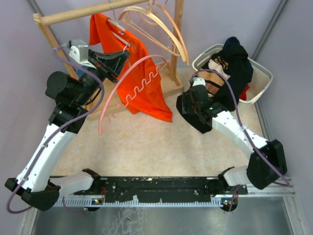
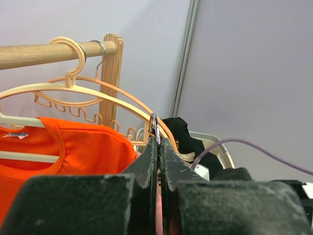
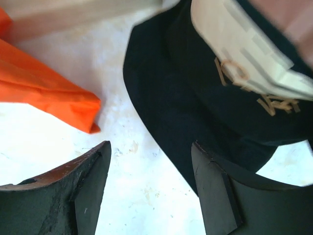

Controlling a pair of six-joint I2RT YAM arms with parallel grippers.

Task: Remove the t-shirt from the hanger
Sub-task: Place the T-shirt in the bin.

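Hanger hold: the left gripper [image 2: 157,142] is pressed together on the hook neck of the pink hanger [image 1: 128,88]. Treat this as a bare hanger, with the cloth already off.
T-shirt position: the orange t-shirt [image 1: 146,90] drapes from the wooden rail [image 1: 73,14]. Its lower corner rests on the tabletop [image 1: 146,147] toward the far edge.
Hanger relation: the pink hanger crosses the shirt front. It does not carry the shirt.
Right gripper [image 3: 150,147]: jaws spread and empty, just right of that corner, beside the black garment [image 3: 166,98].
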